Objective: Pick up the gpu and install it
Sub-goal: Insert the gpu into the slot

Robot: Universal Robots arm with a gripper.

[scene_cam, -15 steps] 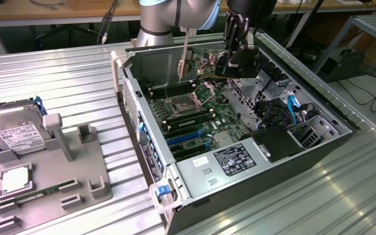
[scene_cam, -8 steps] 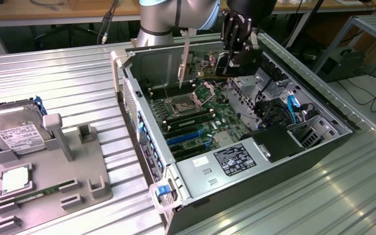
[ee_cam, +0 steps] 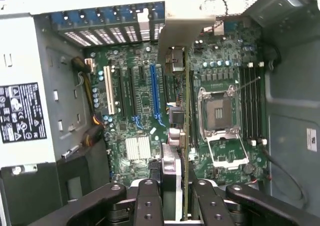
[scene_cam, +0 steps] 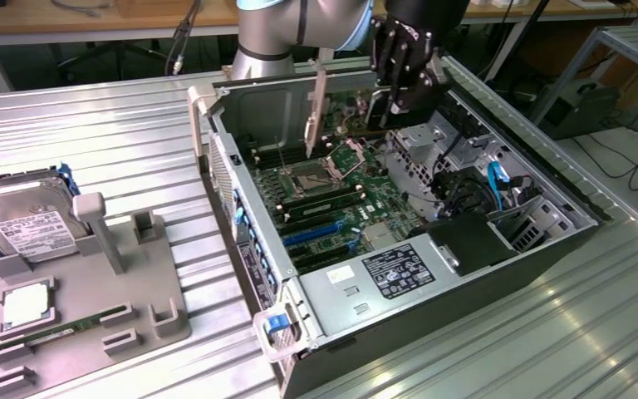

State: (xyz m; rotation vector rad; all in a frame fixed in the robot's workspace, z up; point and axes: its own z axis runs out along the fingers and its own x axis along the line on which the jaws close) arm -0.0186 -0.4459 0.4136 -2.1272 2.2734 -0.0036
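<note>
The gpu (scene_cam: 347, 112) hangs on edge above the open computer case (scene_cam: 331, 291), its silver bracket (scene_cam: 316, 108) toward the exterior view's left. My gripper (scene_cam: 399, 87) is shut on the card's other end, above the motherboard (scene_cam: 341, 199) near the case's back wall. In the wrist view the gpu (ee_cam: 185, 131) runs edge-on between my fingers (ee_cam: 149, 203), with its pale bracket (ee_cam: 176, 28) at the far end by the rear slot openings. The card sits above the board, beside the long blue slot (ee_cam: 155, 93) and the CPU socket (ee_cam: 218, 111).
A grey fixture (scene_cam: 97, 287) on the exterior view's left holds a silver hard drive (scene_cam: 29, 226) and a green memory stick (scene_cam: 59, 332). Inside the case are the power supply (scene_cam: 402, 270), blue cables (scene_cam: 494, 187) and drive cage. Ribbed metal table (scene_cam: 109, 141) surrounds everything.
</note>
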